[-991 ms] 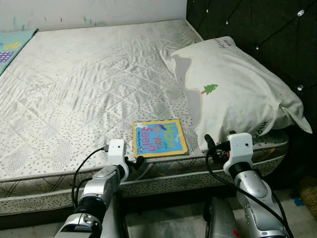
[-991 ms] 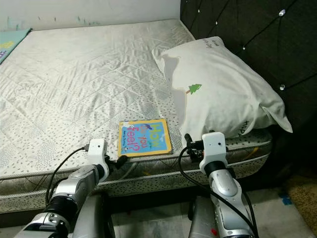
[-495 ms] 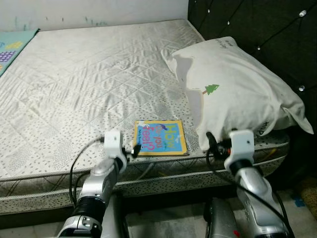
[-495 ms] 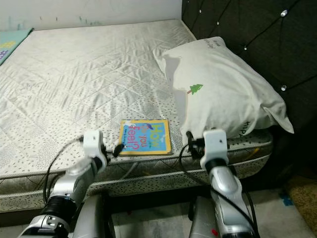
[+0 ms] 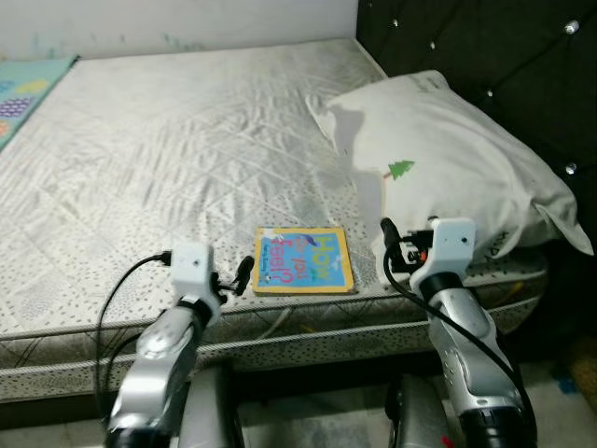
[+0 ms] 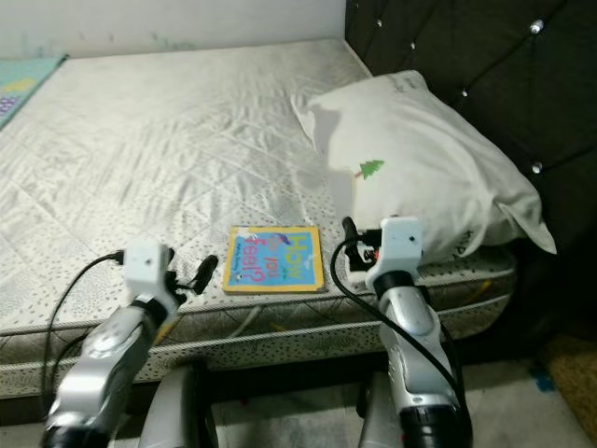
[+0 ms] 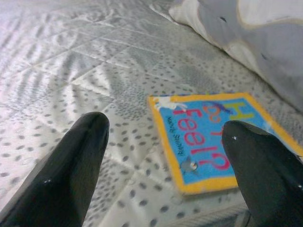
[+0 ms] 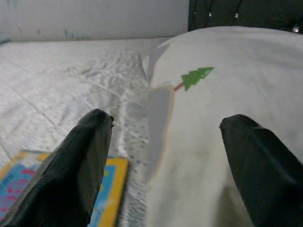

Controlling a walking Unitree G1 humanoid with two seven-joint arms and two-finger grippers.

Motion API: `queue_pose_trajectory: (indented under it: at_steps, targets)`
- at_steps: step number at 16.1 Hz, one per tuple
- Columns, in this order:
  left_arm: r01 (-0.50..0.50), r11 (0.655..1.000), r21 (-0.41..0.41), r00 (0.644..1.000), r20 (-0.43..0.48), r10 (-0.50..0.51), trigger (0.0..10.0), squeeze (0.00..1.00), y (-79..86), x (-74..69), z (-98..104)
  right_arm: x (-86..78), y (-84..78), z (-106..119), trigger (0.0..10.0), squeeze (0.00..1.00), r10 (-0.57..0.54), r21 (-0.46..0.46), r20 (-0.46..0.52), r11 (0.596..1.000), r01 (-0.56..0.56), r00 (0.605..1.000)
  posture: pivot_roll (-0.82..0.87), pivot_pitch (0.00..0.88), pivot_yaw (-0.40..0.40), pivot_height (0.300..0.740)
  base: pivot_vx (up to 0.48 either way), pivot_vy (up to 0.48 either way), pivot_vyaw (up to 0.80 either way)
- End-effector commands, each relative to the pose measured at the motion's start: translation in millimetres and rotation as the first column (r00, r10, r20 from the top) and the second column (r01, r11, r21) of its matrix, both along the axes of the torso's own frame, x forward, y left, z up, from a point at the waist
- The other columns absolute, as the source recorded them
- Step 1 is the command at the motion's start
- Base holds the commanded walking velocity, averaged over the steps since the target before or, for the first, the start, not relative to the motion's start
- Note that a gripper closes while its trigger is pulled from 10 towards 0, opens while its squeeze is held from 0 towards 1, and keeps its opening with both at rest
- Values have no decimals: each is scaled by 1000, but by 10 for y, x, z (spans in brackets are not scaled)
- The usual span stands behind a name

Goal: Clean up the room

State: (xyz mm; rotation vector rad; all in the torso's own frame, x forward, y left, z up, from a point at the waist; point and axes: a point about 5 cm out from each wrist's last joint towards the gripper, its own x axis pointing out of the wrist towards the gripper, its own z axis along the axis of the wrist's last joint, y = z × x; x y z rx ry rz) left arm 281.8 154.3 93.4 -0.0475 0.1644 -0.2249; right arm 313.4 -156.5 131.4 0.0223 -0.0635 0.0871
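A picture book [image 5: 303, 260] with a yellow border and blue cover lies flat on the mattress [image 5: 168, 140], close to its front edge. My left gripper [image 5: 242, 273] hovers just left of the book, open and holding nothing; the left wrist view has the book [image 7: 213, 137] ahead between the spread fingers [image 7: 80, 156]. My right gripper [image 5: 386, 231] is open at the front of the white pillow [image 5: 448, 168], to the right of the book. In the right wrist view the pillow's green tree print [image 8: 196, 78] is straight ahead.
A dark tufted headboard [image 5: 485, 47] rises behind the pillow on the right. A colourful mat [image 5: 28, 89] shows at the bed's far left. The mattress front edge [image 5: 280, 327] runs just below both grippers, with floor beneath.
Both arms have lifted. The left gripper has shifted left of the book, the right gripper up against the pillow. The book has not moved.
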Motion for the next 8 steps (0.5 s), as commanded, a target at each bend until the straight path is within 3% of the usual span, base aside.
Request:
queue_pose_trajectory:
  at_steps: [1,4,8]
  targets:
    - [3,1000,23,1000,-20,-2,10000,0,50,-75,-49,47,-27,39,10000,0,-26,30,5,999,26,1000,-61,0,57,525,0,0,-544]
    - [-87,996,-2,995,-50,87,10000,0,61,-190,-128,113,-17,88,10000,0,-35,55,15,998,34,999,-66,0,55,525,0,0,-544]
    - [-95,996,0,994,-45,95,10000,0,46,-198,-127,121,-15,91,10000,0,-35,56,15,998,34,999,-64,0,53,525,0,0,-538]
